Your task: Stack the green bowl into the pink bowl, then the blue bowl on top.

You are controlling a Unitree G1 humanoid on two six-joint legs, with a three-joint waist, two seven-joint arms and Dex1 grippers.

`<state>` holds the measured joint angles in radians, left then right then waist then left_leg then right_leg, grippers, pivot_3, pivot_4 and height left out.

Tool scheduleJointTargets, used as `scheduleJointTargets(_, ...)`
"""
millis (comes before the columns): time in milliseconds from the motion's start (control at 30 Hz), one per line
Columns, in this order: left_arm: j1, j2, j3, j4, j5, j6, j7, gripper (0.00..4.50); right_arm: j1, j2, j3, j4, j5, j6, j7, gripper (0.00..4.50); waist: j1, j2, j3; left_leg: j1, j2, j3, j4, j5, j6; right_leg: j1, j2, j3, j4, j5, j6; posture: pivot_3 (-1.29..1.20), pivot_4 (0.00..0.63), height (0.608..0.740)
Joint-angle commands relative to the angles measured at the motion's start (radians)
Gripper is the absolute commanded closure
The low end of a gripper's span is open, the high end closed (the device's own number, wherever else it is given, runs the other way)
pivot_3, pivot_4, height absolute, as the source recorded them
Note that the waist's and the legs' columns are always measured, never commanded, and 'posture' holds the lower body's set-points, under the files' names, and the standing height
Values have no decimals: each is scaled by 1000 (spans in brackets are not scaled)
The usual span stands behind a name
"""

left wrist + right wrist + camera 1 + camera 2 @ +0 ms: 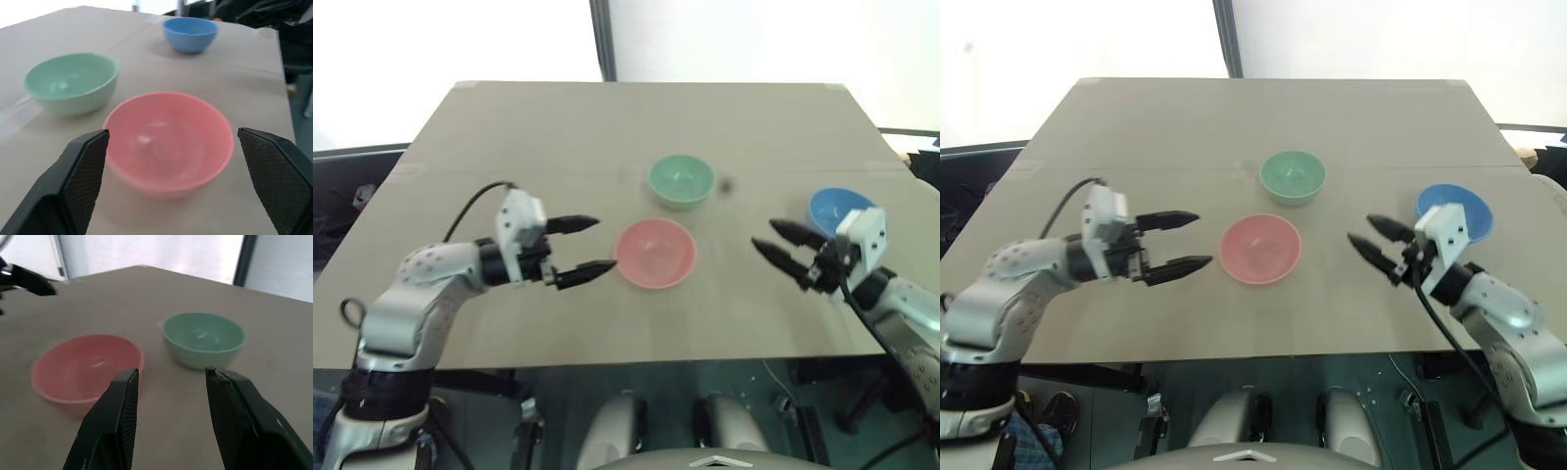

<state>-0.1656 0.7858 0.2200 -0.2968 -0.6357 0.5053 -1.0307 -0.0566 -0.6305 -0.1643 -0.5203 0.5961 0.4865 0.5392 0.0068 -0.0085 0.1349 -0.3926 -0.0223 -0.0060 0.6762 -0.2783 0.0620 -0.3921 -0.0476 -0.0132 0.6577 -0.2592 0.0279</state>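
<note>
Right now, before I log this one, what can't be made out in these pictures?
- Blue bowl: in both eye views the right claw and its wrist cover the near side.
- Pink bowl: in the right wrist view a finger hides part of the near rim.
- Dark spot beside the green bowl: too small and blurred to identify.

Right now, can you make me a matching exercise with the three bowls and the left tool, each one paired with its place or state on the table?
Column one:
1. green bowl
2. pink bowl
3. blue bowl
4. left tool

Column two:
A. beside the right tool, at the table's right
B. open and empty, pointing at the pink bowl
C. farthest back, near the table's middle
D. in front of the green bowl, apart from it

Pairs: 1-C, 2-D, 3-A, 4-B
</note>
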Motion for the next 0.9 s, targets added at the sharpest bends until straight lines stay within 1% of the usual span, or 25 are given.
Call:
scheduleJointTargets(33, 32, -12, 139, -51, -72, 14, 64, 59, -97, -26, 84, 80, -130, -47, 17, 2207, 9, 0, 0, 0, 0, 0, 0, 0, 0, 0, 0, 0, 0, 0, 0, 0, 150, 740)
scheduleJointTargets(67, 43, -18, 164, -52, -88, 16, 75, 59, -133, -33, 121, 129, -187, -100, 43, 2207, 10, 0, 0, 0, 0, -1, 0, 0, 0, 0, 0, -1, 0, 0, 0, 0, 150, 740)
scheduleJointTargets(133, 66, -21, 190, -63, -112, 21, 78, 59, -215, -20, 179, 219, -256, -150, 63, 2207, 7, 0, 0, 0, -1, 0, 0, 0, 0, 0, -1, -1, -1, 0, 0, 0, 150, 740)
scheduleJointTargets(200, 85, -28, 209, -79, -143, 25, 81, 59, -327, 12, 241, 311, -332, -135, 31, 2207, 5, 0, 0, 0, -1, 0, 0, 0, -1, 0, -2, 0, -1, 0, 0, 0, 150, 740)
scheduleJointTargets(300, 105, -27, 222, -90, -155, 17, 76, 59, -463, 45, 315, 417, -400, -170, 81, 2207, 5, 0, 0, -1, -1, 0, -1, 1, -1, -2, -1, 0, -1, 0, -1, 0, 150, 740)
scheduleJointTargets(400, 115, -22, 227, -90, -159, 10, 66, 59, -568, 66, 382, 520, -470, -205, 124, 2207, 4, 0, 0, -2, -1, 0, -4, 1, -3, -3, -1, 0, -1, 0, -1, 0, 150, 740)
scheduleJointTargets(633, 123, -27, 252, -87, -160, -18, 70, 59, -746, 142, 485, 753, -589, -328, 221, 2207, -1, 0, 0, -2, -2, 0, -5, 1, -3, -3, -2, 0, -3, 0, -1, 0, 150, 740)
scheduleJointTargets(800, 144, -32, 260, -108, -156, -22, 89, 59, -844, 201, 539, 928, -672, -421, 250, 2207, -15, 0, 1, -2, -2, 0, -6, 1, -3, -4, -2, 0, -3, 0, -1, 0, 150, 740)
scheduleJointTargets(900, 153, -41, 279, -112, -142, -40, 117, 59, -887, 231, 553, 1012, -697, -482, 273, 2207, -23, 0, 1, -2, -2, 0, -6, 1, -3, -4, -2, 0, -3, 0, -1, 0, 150, 740)
